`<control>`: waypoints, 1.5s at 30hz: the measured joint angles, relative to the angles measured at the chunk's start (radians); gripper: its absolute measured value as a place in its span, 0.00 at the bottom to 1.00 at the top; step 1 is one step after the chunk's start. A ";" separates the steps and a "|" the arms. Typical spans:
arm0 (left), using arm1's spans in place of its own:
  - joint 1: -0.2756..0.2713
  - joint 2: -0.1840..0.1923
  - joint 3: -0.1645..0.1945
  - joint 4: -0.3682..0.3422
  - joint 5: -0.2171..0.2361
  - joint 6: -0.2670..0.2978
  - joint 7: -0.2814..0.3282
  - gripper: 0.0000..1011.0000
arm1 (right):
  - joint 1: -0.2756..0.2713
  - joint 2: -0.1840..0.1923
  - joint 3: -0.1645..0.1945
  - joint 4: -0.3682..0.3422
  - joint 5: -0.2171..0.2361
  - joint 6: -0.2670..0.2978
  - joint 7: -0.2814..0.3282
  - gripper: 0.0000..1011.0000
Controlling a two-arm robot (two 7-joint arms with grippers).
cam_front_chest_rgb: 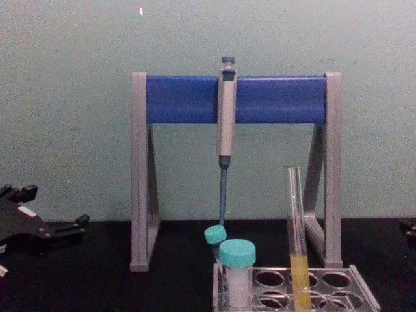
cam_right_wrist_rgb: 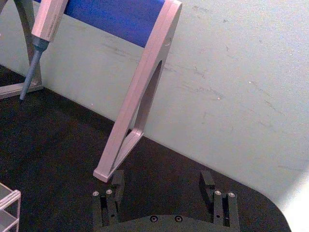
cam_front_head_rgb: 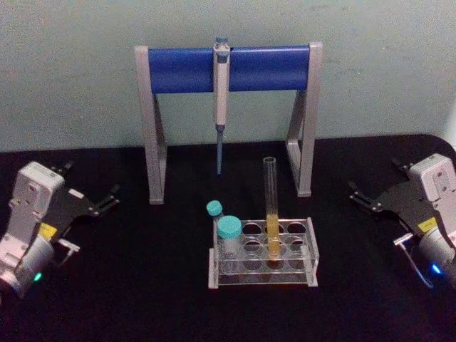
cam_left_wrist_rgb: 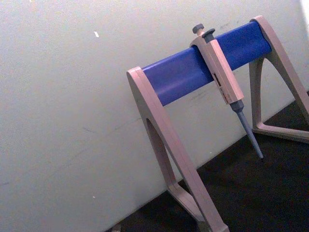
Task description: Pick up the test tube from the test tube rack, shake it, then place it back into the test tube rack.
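At the rack's [cam_front_head_rgb: 261,279] middle column the tube [cam_front_head_rgb: 271,206] stands upright in a hole, its open mouth well above the rim and yellow-orange liquid in its lower part; which row holds it is unclear. Two teal-capped tubes [cam_front_head_rgb: 229,228] sit at the rack's left end. Behind the rack stands a grey-and-blue stand [cam_front_head_rgb: 185,69] with a pipette [cam_front_head_rgb: 221,92] hanging from its bar, tip pointing down. Well to the left of the rack, the left gripper [cam_front_head_rgb: 89,182] rests low over the black bench [cam_front_head_rgb: 142,292], jaws released and holding nothing. Well to the right of the rack, the right gripper [cam_front_head_rgb: 375,179] sits likewise, jaws spread wide and empty, pointing towards the stand's right leg.
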 joint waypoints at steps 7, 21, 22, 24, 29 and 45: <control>0.000 0.000 0.000 0.000 0.000 0.000 0.000 1.00 | 0.000 0.000 0.000 0.000 0.000 0.000 0.000 0.99; 0.000 0.000 0.000 0.000 0.000 0.000 0.000 1.00 | 0.000 0.000 0.000 0.000 0.000 0.000 0.000 0.99; 0.000 0.000 0.000 0.000 0.000 0.000 0.000 1.00 | 0.000 0.000 0.000 0.000 0.000 0.000 0.000 0.99; 0.000 0.000 0.000 0.000 0.000 0.000 0.000 1.00 | 0.000 0.000 0.000 0.000 0.000 0.000 0.000 0.99; 0.000 0.000 0.000 0.000 0.000 0.000 0.000 1.00 | 0.000 0.000 0.000 0.000 0.000 0.000 0.000 0.99; 0.000 0.000 0.000 0.000 0.000 0.000 0.000 1.00 | -0.031 -0.013 0.036 -0.040 0.014 0.012 0.047 0.99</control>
